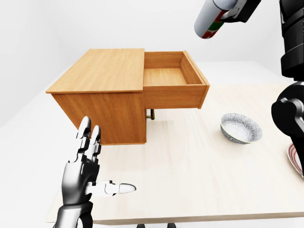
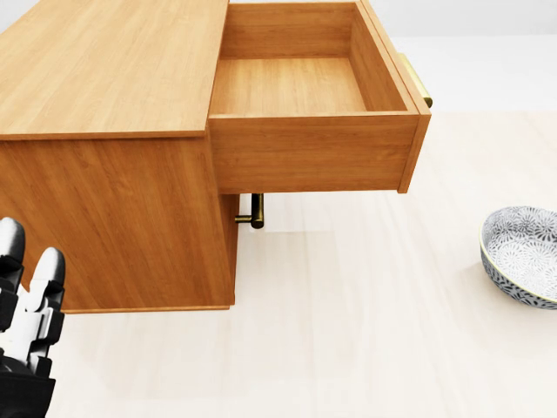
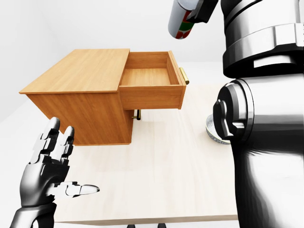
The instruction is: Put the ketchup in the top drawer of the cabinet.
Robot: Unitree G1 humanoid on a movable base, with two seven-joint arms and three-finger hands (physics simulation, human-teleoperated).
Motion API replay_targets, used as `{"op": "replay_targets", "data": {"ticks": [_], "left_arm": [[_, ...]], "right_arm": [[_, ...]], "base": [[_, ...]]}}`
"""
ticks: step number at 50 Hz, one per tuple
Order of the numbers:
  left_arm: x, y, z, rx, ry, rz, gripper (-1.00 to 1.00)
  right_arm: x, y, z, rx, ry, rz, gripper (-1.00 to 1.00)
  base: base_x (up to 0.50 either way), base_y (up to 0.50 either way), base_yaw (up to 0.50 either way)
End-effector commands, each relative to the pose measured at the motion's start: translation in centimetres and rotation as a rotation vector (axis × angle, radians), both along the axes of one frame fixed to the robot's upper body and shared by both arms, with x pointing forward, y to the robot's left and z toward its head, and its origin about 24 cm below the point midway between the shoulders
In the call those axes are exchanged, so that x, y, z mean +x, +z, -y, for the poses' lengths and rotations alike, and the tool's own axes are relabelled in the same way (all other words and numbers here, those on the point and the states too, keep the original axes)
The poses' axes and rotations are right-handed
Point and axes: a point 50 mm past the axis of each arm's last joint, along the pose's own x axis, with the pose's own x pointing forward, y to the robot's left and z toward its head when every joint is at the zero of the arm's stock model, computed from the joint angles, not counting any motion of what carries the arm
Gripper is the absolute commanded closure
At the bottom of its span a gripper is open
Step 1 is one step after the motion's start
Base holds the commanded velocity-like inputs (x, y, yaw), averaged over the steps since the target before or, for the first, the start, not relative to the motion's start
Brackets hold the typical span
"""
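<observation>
Tabletop drawer (image 2: 296, 83) open (eye views alone show ketchup (image 1: 212, 18))

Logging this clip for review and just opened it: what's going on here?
The robot's right hand holds a ketchup bottle high above the table, up and to the right of the open top drawer of a wooden cabinet. The drawer looks empty. The left hand hovers open and idle beside the cabinet. A patterned bowl sits to the right.

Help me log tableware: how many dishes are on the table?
2: a patterned bowl at the left-eye view's right, and a striped plate rim at its right edge, mostly cut off.
</observation>
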Motion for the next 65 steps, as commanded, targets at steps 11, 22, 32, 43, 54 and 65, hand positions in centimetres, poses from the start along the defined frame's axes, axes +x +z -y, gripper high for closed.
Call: {"op": "replay_targets", "data": {"ticks": [11,22,32,43,54,65], "left_arm": [[0.0,0.0,0.1,-0.005,-0.002,-0.001,-1.00],[0.0,0.1,0.1,-0.004,-0.001,-0.001,-1.00],[0.0,0.0,0.1,-0.002,-0.003,0.000,-1.00],[0.0,0.0,0.1,-0.003,-0.003,-0.002,-1.00],[0.1,0.0,0.0,-0.005,-0.001,-0.002,-1.00],[0.1,-0.2,0.3,0.002,-0.006,-0.004,-1.00]], "right_arm": [[1.0,-2.1,0.9,0.074,0.011,-0.082,1.00],[1.6,-3.4,0.5,0.089,0.033,-0.118,1.00],[1.9,-4.1,0.1,0.101,0.051,-0.136,1.00],[2.2,-4.6,-0.3,0.108,0.064,-0.152,1.00],[2.3,-5.0,-0.5,0.128,0.079,-0.162,1.00],[2.6,-5.6,-1.0,0.174,0.119,-0.177,1.00]], "base": [[0.00,0.00,0.00],[0.00,0.00,0.00],[0.00,0.00,0.00],[0.00,0.00,0.00],[0.00,0.00,0.00],[0.00,0.00,0.00]]}}
